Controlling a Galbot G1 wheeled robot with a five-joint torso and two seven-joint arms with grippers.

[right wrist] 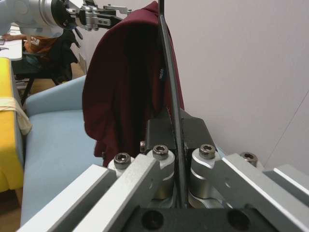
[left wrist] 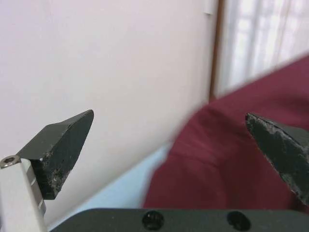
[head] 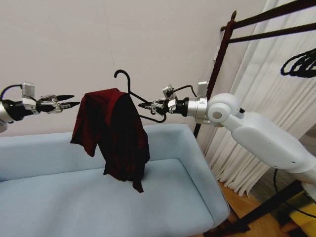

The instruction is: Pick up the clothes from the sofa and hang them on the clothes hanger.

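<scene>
White curtains hang beside the pale wall. Wooden floor shows beneath them (a yellow object with a pale band, too).

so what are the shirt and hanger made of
Shirt: soft dark red cloth, matte, draping in limp folds. Hanger, clamped in the right gripper: thin, black, smooth, likely plastic or coated wire; unclear which. Left gripper open beside the shirt.

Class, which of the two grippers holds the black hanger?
The right gripper: it is shut on the black hanger carrying the dark red shirt. The left gripper is open beside the shirt, holding nothing.
</scene>
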